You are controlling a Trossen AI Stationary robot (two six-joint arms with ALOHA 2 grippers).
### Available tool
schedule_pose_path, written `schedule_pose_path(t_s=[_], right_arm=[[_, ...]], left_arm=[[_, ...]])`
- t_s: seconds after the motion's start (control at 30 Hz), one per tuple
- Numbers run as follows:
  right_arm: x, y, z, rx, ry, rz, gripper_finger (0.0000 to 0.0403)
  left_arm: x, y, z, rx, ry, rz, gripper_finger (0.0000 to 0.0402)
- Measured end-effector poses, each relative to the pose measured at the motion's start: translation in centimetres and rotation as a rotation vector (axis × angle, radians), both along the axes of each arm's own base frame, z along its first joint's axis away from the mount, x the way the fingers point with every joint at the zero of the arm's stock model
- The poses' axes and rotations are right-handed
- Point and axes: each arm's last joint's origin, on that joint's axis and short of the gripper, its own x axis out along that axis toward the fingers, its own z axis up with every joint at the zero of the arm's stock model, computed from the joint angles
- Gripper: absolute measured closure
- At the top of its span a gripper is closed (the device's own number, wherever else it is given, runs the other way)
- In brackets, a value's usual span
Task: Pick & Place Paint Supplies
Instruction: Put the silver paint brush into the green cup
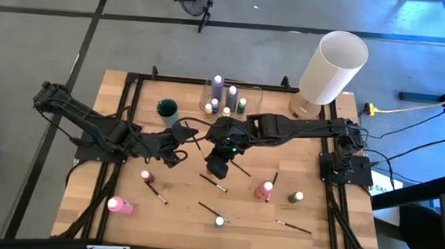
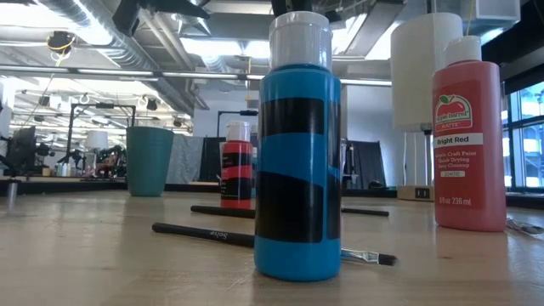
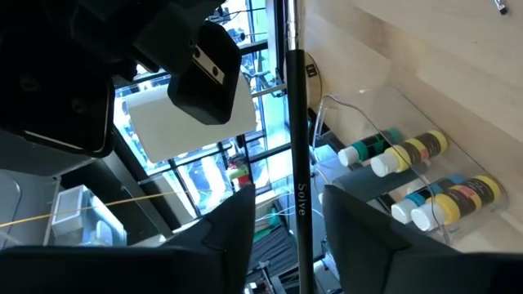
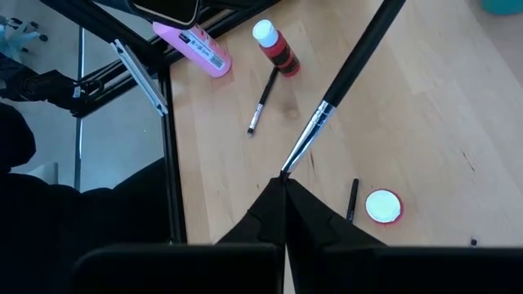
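1. Paintbrush (image 3: 296, 122) (dark-handled) sits between both grippers above mid-table.
2. Left gripper (image 3: 286, 212) has its fingers spread around the handle, apart from it.
3. Right gripper (image 4: 283, 189) pinches the bristle tip.

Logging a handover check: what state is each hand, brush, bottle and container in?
Paintbrush, lifted, spanning both hands.
Right hand, shut on its bristle tip.
Left hand, open around its handle.
Pink bottle, upright.
Blue bottle, upright, capped.
Clear container, holds bottles.
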Motion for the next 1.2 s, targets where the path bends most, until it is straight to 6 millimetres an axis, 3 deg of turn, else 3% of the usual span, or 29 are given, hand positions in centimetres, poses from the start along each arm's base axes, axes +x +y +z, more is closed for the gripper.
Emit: schedule_pose_path(t_s=[0.4, 0.7, 1.0, 1.2], right_arm=[[0.0, 0.0, 0.0, -0.03, -0.013, 0.027, 0.0402], [0.1, -0.1, 0.0, -0.136, -0.045, 0.082, 0.0349], [0.0, -0.7, 0.2, -0.219, -0.042, -0.074, 0.0263], [-0.9, -0.4, 0.4, -0.291, -0.041, 0.205, 0.0244]], left_arm=[[0.0, 0.0, 0.0, -0.051, -0.029, 0.016, 0.0387], [0.0, 0.0, 0.0, -0.072, -0.045, 0.032, 0.0389], [-0.4, 0.4, 0.1, -0.135, -0.117, 0.153, 0.0389], [-2.3, 2.4, 0.6, -0.213, -0.15, 0.269, 0.039]])
